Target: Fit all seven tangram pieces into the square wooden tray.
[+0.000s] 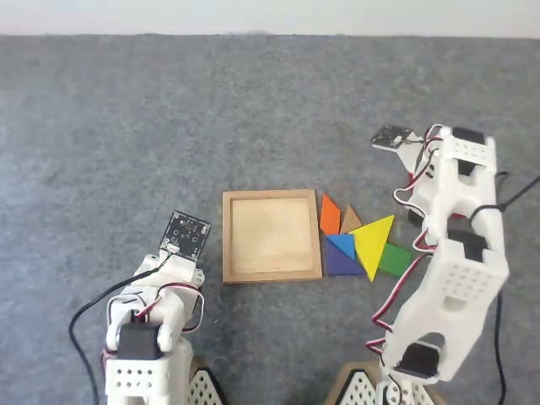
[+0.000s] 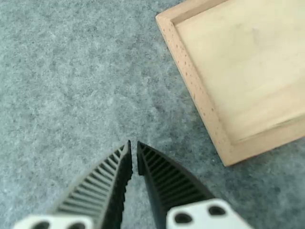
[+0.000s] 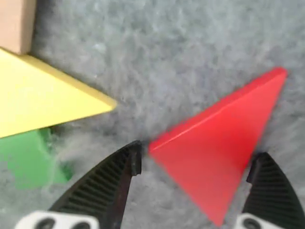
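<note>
The square wooden tray (image 1: 272, 268) lies empty mid-table; one corner of it (image 2: 190, 81) appears in the left wrist view. Beside it cluster orange (image 1: 329, 215), tan (image 1: 350, 219), blue (image 1: 342, 245), purple (image 1: 340, 263), yellow (image 1: 374, 243) and green (image 1: 395, 259) pieces. My right gripper (image 3: 195, 162) is open, its fingers straddling a red triangle (image 3: 224, 138) that lies flat on the carpet. The yellow triangle (image 3: 43, 100) and green piece (image 3: 24, 157) lie close by. My left gripper (image 2: 133, 148) is shut on nothing, low over the carpet, short of the tray's corner.
Grey carpet covers the table all around. The right arm (image 1: 456, 245) stands over the area right of the pieces. The left arm (image 1: 160, 312) sits at the near left, short of the tray.
</note>
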`<act>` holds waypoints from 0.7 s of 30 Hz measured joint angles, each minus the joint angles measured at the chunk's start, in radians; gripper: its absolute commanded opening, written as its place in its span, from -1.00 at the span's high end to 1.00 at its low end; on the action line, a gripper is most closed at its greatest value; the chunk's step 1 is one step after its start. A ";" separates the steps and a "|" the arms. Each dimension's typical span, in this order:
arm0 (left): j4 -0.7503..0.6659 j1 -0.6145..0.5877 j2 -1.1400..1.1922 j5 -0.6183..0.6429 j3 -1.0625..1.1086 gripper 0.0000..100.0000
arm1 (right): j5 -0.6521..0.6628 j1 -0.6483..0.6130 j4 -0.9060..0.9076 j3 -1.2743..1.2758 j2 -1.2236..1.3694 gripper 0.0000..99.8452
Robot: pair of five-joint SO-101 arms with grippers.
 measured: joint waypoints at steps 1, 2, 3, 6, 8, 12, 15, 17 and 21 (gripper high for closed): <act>0.000 0.000 0.000 0.000 0.000 0.96 | -0.003 0.000 -0.011 -0.002 0.006 0.28; 0.000 0.000 0.000 0.000 0.000 0.96 | -0.012 0.000 -0.025 -0.002 0.014 0.28; 0.000 0.000 0.000 0.000 0.000 0.96 | -0.021 0.000 -0.037 -0.006 0.023 0.28; 0.000 0.000 0.000 0.000 0.000 0.96 | -0.051 -0.002 -0.069 -0.012 0.038 0.31; 0.000 0.000 0.000 0.000 0.000 0.96 | -0.072 -0.003 -0.074 -0.014 0.038 0.43; 0.000 0.000 0.000 0.000 0.000 0.96 | -0.095 -0.003 -0.077 -0.037 0.054 0.88; 0.000 0.000 0.000 0.000 0.000 0.96 | -0.101 0.003 -0.086 -0.068 0.061 0.97; 0.000 0.000 0.000 0.000 0.000 0.96 | -0.103 0.003 -0.087 -0.080 0.061 0.91; 0.000 0.000 0.000 0.000 0.000 0.96 | -0.103 0.005 -0.069 -0.086 0.061 0.89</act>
